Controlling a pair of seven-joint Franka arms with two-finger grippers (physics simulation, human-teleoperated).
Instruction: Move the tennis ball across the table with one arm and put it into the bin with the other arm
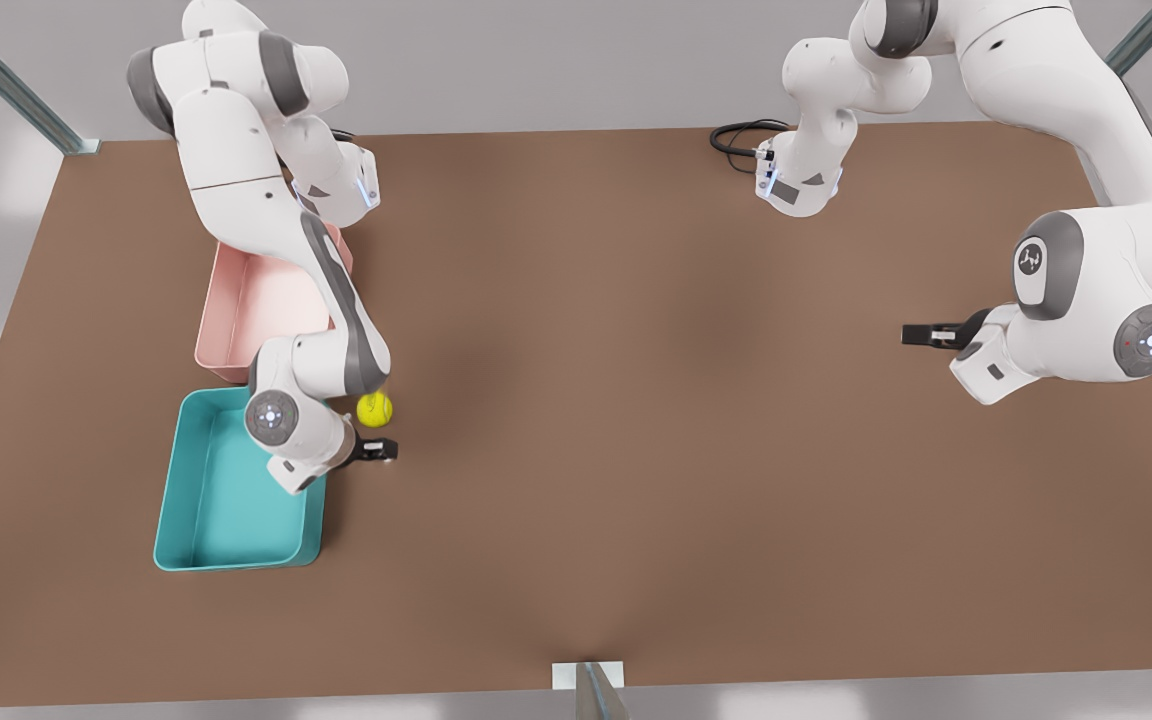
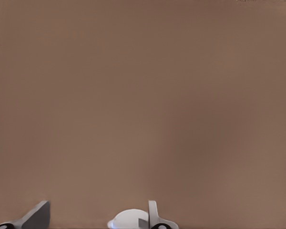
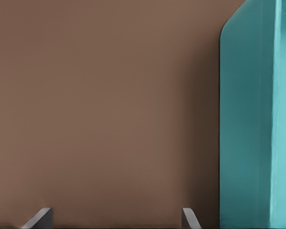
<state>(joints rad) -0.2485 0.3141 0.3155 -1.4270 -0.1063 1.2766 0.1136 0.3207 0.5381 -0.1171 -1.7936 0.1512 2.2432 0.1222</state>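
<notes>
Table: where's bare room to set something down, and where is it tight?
The table is bare across its middle, between the tennis ball and the right-hand arm, and along the near edge. It is crowded at the front view's left: right gripper, ball, teal bin and pink tray bunch together.

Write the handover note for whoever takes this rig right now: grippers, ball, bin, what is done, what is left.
Right gripper: open, empty, low over the table beside the teal bin, just off the tennis ball.
Left gripper: open, empty, over bare table at the front view's right; that arm waits.
Tennis ball: on the table beside the bin's corner, partly under the right arm's wrist, in neither gripper.
Bin: upright, nothing seen inside. A pink tray sits behind it.
Done: the ball lies on the bin's side of the table.
Left: right gripper to grasp the ball, lift it and drop it into the teal bin.
</notes>
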